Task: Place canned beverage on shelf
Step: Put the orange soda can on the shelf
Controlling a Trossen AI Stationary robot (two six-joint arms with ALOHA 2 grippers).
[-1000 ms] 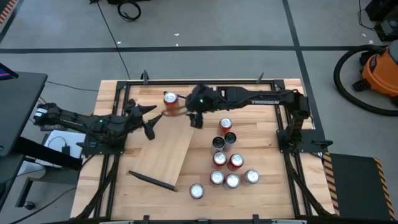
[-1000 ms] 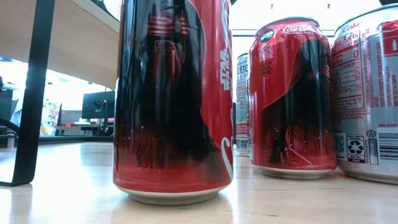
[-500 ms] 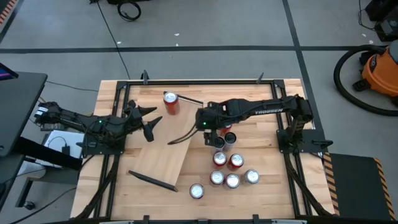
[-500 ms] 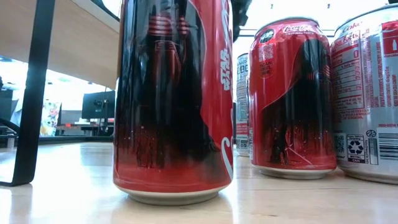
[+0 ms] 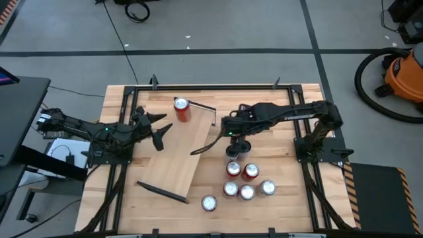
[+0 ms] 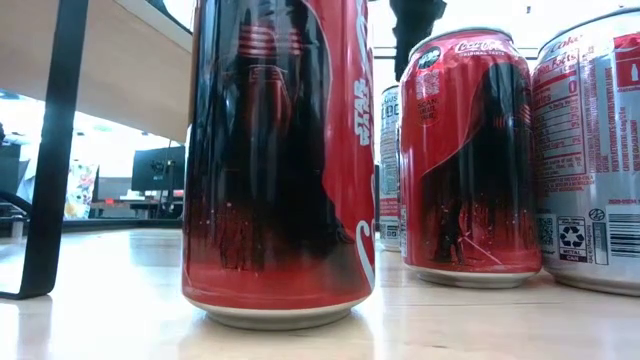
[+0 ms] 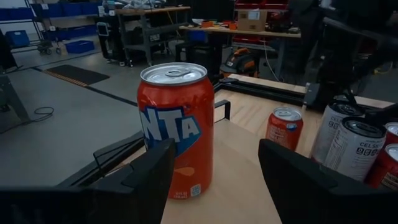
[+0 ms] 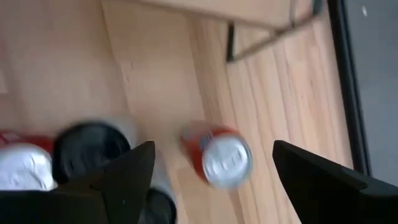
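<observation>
Nearest the front edge of the table (image 5: 277, 211), a lone silver-topped can (image 5: 209, 203) stands just right of the shelf's near dark end bar (image 5: 162, 192). To its right sits a cluster of cans (image 5: 246, 185), red and silver ones packed close together; in the low view the lone can is the big red one (image 6: 280, 160) in front, with another red one (image 6: 470, 150) behind it and a silver one (image 6: 590, 150) at the right edge.

The shelf (image 5: 175, 158), a long pale plank, lies slanted across the tabletop, running from its near bar up to the far bar (image 5: 201, 106). The orange Fanta can (image 5: 180, 109) stands upright on the far end of the plank, just beside that far bar; in the left wrist view it (image 7: 176, 127) shows close ahead between the fingers, not touched by them.

The left gripper (image 5: 158, 132) rests at the left side of the plank with its fingers spread and empty, pointing toward the orange can. The right gripper (image 5: 232, 142) hangs over the far end of the can cluster, to the right of the shelf, its fingers (image 8: 118, 174) wide apart with nothing between them; below it are a red can (image 8: 217, 155) and dark-topped cans (image 8: 90, 152).

Beyond the table on the far right floor sits an orange vacuum (image 5: 403, 73) with a black hose.
</observation>
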